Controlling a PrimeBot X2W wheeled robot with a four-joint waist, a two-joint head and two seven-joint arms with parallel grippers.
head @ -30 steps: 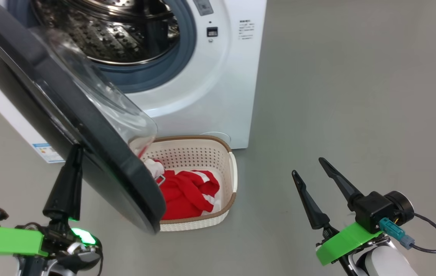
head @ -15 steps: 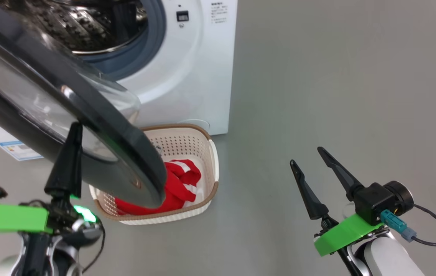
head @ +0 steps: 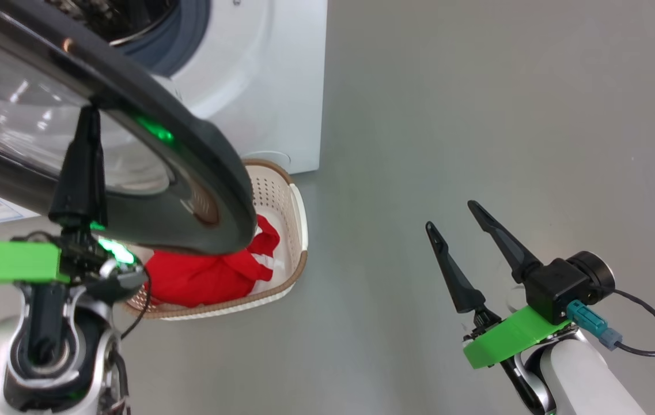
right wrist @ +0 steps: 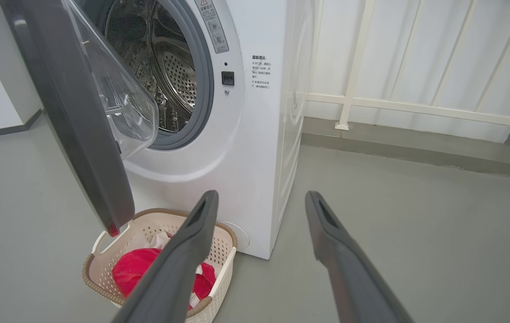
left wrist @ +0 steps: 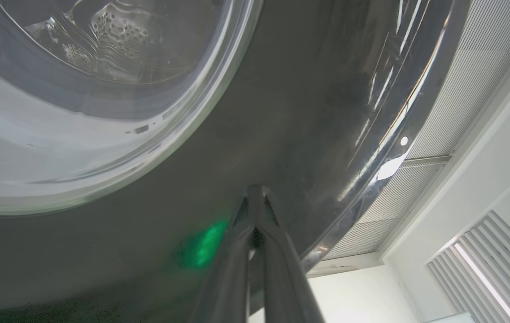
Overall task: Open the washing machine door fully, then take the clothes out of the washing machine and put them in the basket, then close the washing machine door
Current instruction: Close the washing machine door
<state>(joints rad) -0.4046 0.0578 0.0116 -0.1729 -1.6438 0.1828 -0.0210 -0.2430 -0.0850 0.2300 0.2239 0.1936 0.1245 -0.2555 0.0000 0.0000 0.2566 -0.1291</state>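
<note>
Near, 10 o'clock: left gripper [head: 89, 115] pinched shut, empty, tip against glossy black-rimmed round washing machine door [head: 189, 167] | 4 o'clock: right gripper [head: 451, 216] spread wide, idle | Mid, 6 o'clock: bright red clothes [head: 200, 276] inside cream perforated basket [head: 299, 230] | Far, 12 o'clock: white front-loading washing machine [head: 269, 86] | Advice — push the rim along its arc until it latches.

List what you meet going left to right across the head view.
left gripper → basket → right gripper. The washing machine door is left out: it spans the left gripper and the basket.
</note>
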